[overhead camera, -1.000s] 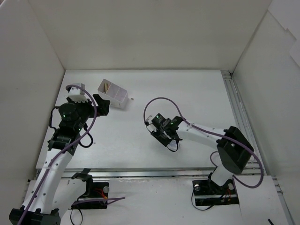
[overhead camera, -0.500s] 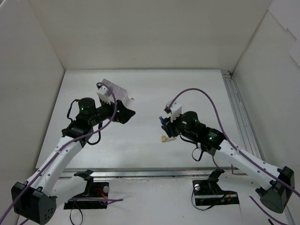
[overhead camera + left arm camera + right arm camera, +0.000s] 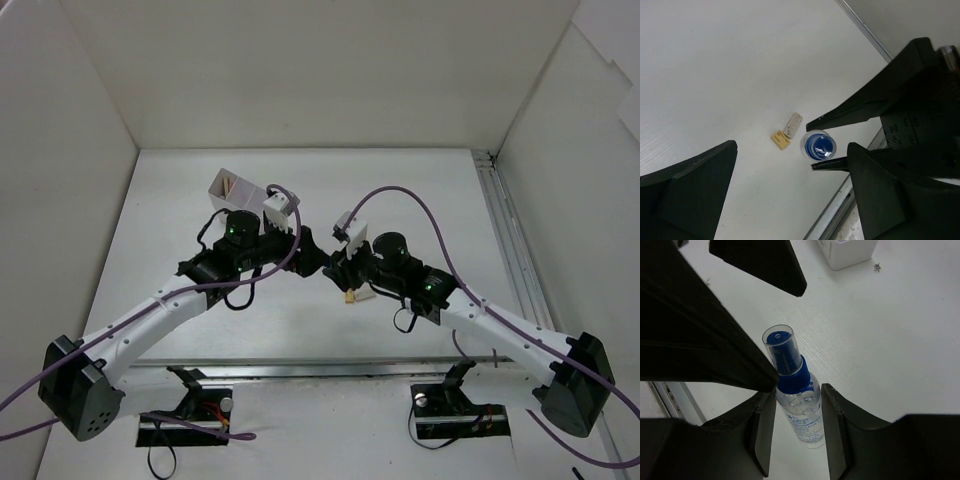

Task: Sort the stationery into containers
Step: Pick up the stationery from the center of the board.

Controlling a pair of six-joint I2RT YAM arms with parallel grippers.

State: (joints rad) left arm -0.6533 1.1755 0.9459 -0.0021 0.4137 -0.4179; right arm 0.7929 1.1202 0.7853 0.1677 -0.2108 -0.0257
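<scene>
Blue-capped bottle (image 3: 790, 367): clamped in right gripper (image 3: 797, 425), left gripper (image 3: 791, 147) spread wide facing it; likely handover, so centre left jaws round cap before right lets go.

The top external camera sits high above and behind the arm bases. It looks down and forward over the whole white tabletop (image 3: 420, 190), far from the clear spray bottle with a blue cap (image 3: 787, 357).

The left wrist camera, on the left gripper (image 3: 792, 146), looks steeply down between that gripper's black fingers (image 3: 687, 195). It sees the bottle's cap end-on from fairly near.

The right wrist camera, on the right gripper (image 3: 799, 395), faces along its own fingers, very close, and sees the bottle side-on.

- **Both wrist views:** share the bottle.
- **Left wrist and top views:** share the small tan block (image 3: 780, 139) just beside the bottle.
- **Right wrist and top views:** share the white rectangular box (image 3: 847, 252) beyond the bottle.
</scene>
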